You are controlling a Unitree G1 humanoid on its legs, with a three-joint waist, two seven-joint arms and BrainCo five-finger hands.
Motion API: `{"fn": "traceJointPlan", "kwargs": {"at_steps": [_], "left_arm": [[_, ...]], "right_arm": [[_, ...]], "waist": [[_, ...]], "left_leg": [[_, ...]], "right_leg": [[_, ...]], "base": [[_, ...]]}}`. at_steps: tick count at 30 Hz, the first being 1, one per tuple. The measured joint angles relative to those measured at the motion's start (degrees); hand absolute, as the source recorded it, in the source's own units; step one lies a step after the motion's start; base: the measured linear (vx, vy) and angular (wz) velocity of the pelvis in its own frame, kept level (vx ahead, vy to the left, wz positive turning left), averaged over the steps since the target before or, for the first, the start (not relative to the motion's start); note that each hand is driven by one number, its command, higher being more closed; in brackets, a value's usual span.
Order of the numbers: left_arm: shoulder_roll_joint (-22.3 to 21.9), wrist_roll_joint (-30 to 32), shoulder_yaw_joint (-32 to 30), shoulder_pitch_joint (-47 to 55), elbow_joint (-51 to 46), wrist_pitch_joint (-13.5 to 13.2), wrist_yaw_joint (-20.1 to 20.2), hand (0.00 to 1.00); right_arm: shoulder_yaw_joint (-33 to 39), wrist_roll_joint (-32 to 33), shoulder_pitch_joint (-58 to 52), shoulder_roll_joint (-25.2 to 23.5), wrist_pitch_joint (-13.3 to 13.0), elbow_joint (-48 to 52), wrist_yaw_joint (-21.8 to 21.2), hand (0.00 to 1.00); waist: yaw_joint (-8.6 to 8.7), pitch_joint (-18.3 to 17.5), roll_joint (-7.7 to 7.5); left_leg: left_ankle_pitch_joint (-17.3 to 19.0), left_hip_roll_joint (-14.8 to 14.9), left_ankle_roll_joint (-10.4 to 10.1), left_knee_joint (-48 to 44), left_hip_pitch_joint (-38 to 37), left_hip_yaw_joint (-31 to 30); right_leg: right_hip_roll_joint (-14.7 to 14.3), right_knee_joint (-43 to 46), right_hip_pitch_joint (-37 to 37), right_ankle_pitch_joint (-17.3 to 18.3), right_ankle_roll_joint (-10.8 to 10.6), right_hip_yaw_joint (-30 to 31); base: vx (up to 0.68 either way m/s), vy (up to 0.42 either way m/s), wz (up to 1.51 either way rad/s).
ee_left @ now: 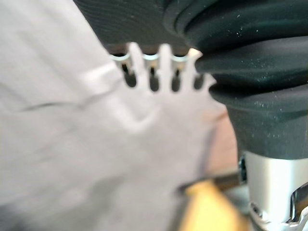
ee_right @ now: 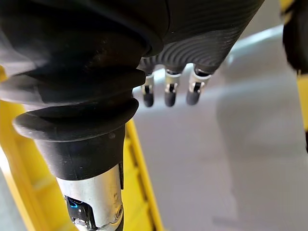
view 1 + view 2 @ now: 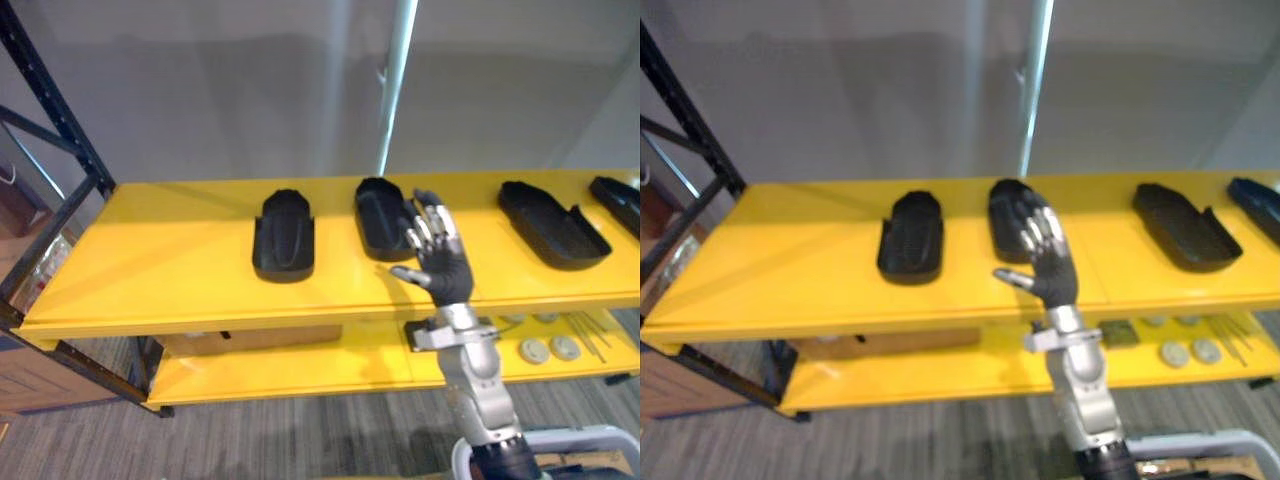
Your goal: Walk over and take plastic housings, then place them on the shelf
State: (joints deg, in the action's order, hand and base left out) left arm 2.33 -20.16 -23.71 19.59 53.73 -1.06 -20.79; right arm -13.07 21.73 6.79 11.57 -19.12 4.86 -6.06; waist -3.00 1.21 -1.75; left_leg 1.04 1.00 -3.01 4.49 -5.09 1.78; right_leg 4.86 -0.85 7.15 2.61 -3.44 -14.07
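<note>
Four black plastic housings (image 3: 283, 237) lie apart on the yellow shelf (image 3: 160, 260), long axes running front to back. Right hand (image 3: 440, 262) is raised before the second housing (image 3: 380, 215), fingers straight and empty. Left hand (image 1: 151, 60) has its fingers extended and empty.

The right hand (image 3: 1050, 262) is hovering with fingers straight, overlapping the second housing (image 3: 1006, 212). Three more black housings (image 3: 911, 237) (image 3: 1185, 226) (image 3: 1258, 200) are lying along the yellow shelf (image 3: 790, 270). Discs (image 3: 1188, 352) are sitting below.
</note>
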Motion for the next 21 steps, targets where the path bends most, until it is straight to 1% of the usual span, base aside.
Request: {"fn": "traceJointPlan", "kwargs": {"at_steps": [2, 3, 4, 5, 6, 7, 9, 11, 13, 15, 18, 21], "left_arm": [[-0.31, -0.04, 0.28, 0.01, 3.24, 2.59, 5.61, 0.0], [-0.7, 0.12, 0.49, 0.04, 4.43, 4.42, 9.24, 0.0], [-0.66, 0.37, 1.02, 0.04, 4.74, 4.83, 10.55, 0.0], [-0.37, 0.39, 1.61, 0.0, 4.86, 4.94, 12.87, 0.0], [-0.26, 0.37, 2.15, -0.02, 4.82, 4.94, 14.29, 0.0], [-0.02, 0.37, 2.59, -0.16, 4.84, 5.2, 16.05, 0.0], [0.06, 0.53, 2.75, -0.35, 4.96, 5.31, 17.03, 0.0], [0.8, 0.81, 4.67, -0.76, 4.97, 5.35, 17.85, 0.0], [1.36, 1.05, 5.33, -1.45, 5.47, 5.4, 18.76, 0.0], [2.18, 1.03, 6.09, -2.47, 5.84, 6.28, 18.89, 0.0], [2.4, 1.0, 6.09, -2.67, 5.88, 6.58, 19.3, 0.0], [2.3, 1.02, 6.1, -2.81, 5.86, 6.39, 19.49, 0.0]], "right_arm": [[-1.22, -0.15, 1.24, -0.01, 1.27, -1.53, -0.35, 0.0], [-1.59, -0.21, 1.57, -0.22, 2.4, -2.51, -0.52, 0.0], [-1.73, -0.16, 1.72, -0.25, 2.98, -3.04, -0.68, 0.0], [-1.96, 0.0, 2.02, -0.25, 4.4, -3.91, -1.64, 0.0], [-2.47, 0.02, 2.37, -0.22, 5.04, -4.39, -2.36, 0.0], [-3.4, 0.03, 2.85, -0.23, 5.96, -4.73, -4.08, 0.0], [-4.36, 0.03, 3.18, -0.3, 6.35, -5.34, -5.54, 0.0], [-6.58, -0.02, 3.37, -0.24, 7.12, -6.23, -7.54, 0.0], [-8.95, 0.01, 4.19, -0.41, 8.12, -7.22, -9.52, 0.0], [-12.35, 0.87, 6.85, -1.19, 9.01, -9.94, -13.37, 0.0], [-16.84, 1.37, 10.49, -2.84, 9.35, -12.71, -18.31, 0.0], [-19.18, 1.83, 12.9, -5.06, 9.45, -14.73, -20.02, 0.0]], "waist": [[-0.23, 0.09, -0.32], [-0.7, 0.31, -0.44], [-0.91, 0.51, -0.5], [-1.03, 1.12, -0.33], [-1.06, 1.12, -0.41], [-1.02, 1.4, -0.28], [-0.99, 1.62, -0.22], [-0.99, 1.86, -0.29], [-1.0, 1.98, -0.5], [-1.05, 2.32, -0.9], [-1.21, 2.54, -1.19], [-1.76, 2.59, -1.14]], "left_leg": [[0.0, -0.05, 0.0, 0.0, -0.14, 0.0], [0.0, -0.06, 0.0, 0.03, -0.46, 0.01], [0.0, -0.09, 0.0, 0.06, -0.78, 0.02], [0.01, -0.1, 0.0, 0.14, -1.13, -0.07], [0.01, -0.08, 0.0, 0.35, -1.18, -0.07], [-0.01, -0.08, 0.03, 0.43, -1.22, -0.04], [-0.02, -0.09, 0.04, 0.48, -1.36, 0.03], [-0.02, -0.08, 0.04, 0.51, -1.38, 0.11], [-0.02, -0.09, 0.04, 0.53, -1.3, 0.12], [-0.03, -0.16, 0.03, 0.54, -1.21, 0.14], [-0.07, -0.3, 0.02, 0.51, -1.0, 0.11], [-0.14, -0.45, -0.06, 0.49, -0.88, -0.18]], "right_leg": [[0.08, 0.18, 0.07, 0.0, 0.0, 0.0], [0.14, 0.43, 0.25, 0.11, -0.14, 0.0], [0.17, 0.46, 0.51, 0.2, -0.26, 0.01], [0.2, 0.59, 0.9, 0.43, -0.33, -0.04], [0.19, 0.71, 0.87, 0.51, -0.28, -0.06], [0.23, 1.1, 0.75, 0.81, -0.36, -0.09], [0.29, 1.38, 0.72, 1.0, -0.43, -0.14], [0.3, 1.38, 0.71, 1.05, -0.45, -0.21], [0.3, 1.31, 0.68, 1.05, -0.46, -0.23], [0.35, 1.19, 0.66, 1.01, -0.49, -0.27], [0.46, 0.98, 0.66, 0.93, -0.58, -0.44], [0.61, 0.92, 0.92, 0.92, -0.61, -1.52]], "base": [[0.0, 0.0, 0.0], [0.0, 0.0, 0.0], [-0.04, -0.005, 0.0], [-0.06, -0.015, 0.01], [-0.09, -0.027, 0.0], [-0.08, -0.026, -0.01], [-0.05, -0.014, -0.02], [-0.03, -0.01, -0.02], [0.0, 0.0, 0.0], [0.0, 0.0, 0.0], [0.02, -0.002, 0.05], [0.02, -0.006, 0.14]]}}
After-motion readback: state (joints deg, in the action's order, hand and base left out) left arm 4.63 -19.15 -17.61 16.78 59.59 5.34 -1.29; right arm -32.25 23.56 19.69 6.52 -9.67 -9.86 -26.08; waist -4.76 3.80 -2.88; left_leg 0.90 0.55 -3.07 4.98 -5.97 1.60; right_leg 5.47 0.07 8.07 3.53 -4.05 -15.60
